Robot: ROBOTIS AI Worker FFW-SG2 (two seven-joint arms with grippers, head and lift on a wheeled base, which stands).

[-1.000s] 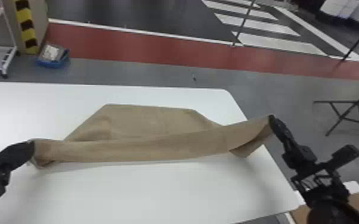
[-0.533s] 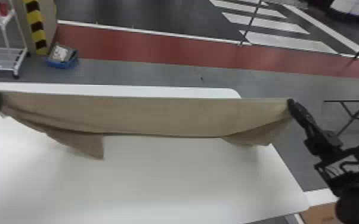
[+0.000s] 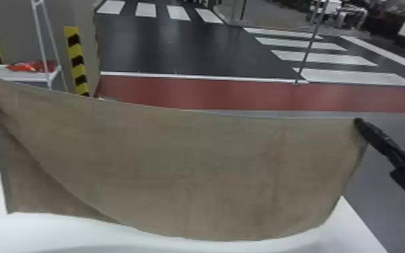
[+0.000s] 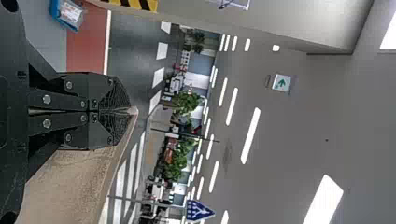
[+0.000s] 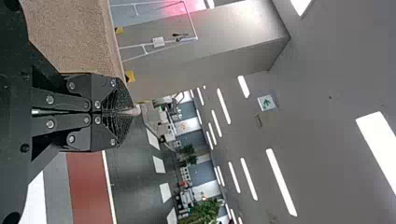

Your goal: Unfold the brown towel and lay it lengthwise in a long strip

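Compared with the earlier frame, the brown towel (image 3: pixel 185 168) hangs higher over the table (image 3: pixel 27 232) and spreads into a much broader sheet, while the head view looks farther up the room.

Nearest, above the table's left side, the left gripper (image 4: pixel 127 111) has its two fingers together, clamped on one top corner of the towel. Above the table's right side, the right gripper (image 5: pixel 128 112) is likewise closed tight on the other top corner; its arm comes in from the right edge of the head view, slanting up and inward toward the cloth. Between them the top edge sags a little, and the lower edge bows over the table. Toward the table's left, a diagonal fold shows with another layer hanging behind it; whether the hem touches the table, I cannot tell.

The step in hand looks like opening the towel out in the air. The next move probably calls for keeping both corners level and taut, then lowering the cloth lengthwise along the table. That left-hand fold could stay tucked under and spoil the strip.

Beyond the table's left end is a white rack (image 3: pixel 33 78), with a yellow-and-black striped post (image 3: pixel 77 60) beside it.
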